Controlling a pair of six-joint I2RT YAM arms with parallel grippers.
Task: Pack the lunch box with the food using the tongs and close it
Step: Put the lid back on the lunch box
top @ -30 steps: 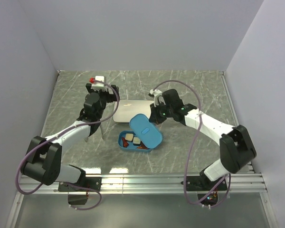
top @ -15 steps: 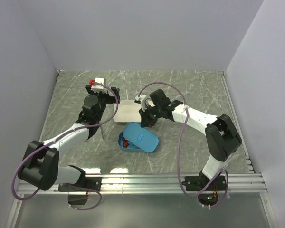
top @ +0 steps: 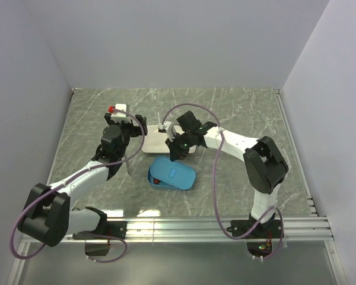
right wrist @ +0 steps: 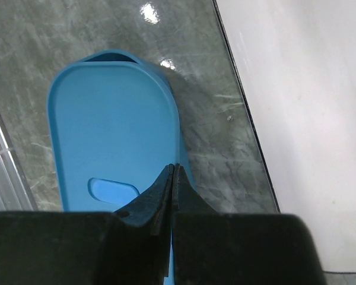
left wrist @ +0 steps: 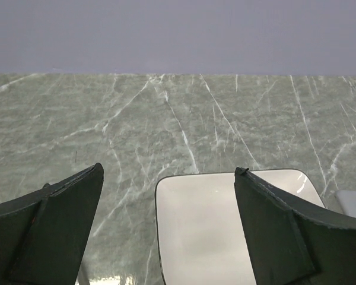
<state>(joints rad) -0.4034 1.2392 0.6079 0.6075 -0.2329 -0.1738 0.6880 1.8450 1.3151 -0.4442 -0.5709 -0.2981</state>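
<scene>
**A:** How far along is the packing looking?

**B:** Nearly done, I judge. The lid [top: 173,174] is lying over the lunch box [top: 151,176], but it is sitting slightly askew. One end is leaving a gap where a red bit of food [top: 156,180] is showing. The white plate [top: 155,142] is showing no food. What is remaining is squaring the lid and pressing it down.

**A:** What are the right fingers doing?

**B:** The right gripper [right wrist: 173,168] is hanging with its fingers clenched together, pinching the rim of the lid. Its tab recess is just to one side of the fingertips.

**A:** And the left?

**B:** The left gripper [left wrist: 169,170] is holding its fingers spread wide and released. Only the bench [left wrist: 166,107] and the plate's near corner [left wrist: 196,237] are lying between and beyond them.

**A:** Where are the tongs?

**B:** A thin grey leg under the left arm is probably the tongs [top: 128,167], lying behind those fingers.

**A:** What is each view adding?

**B:** Only the top view is showing the gap and the food. The right wrist view is showing how the clenched tips are holding the lid. The left wrist view is missing the box entirely.
</scene>
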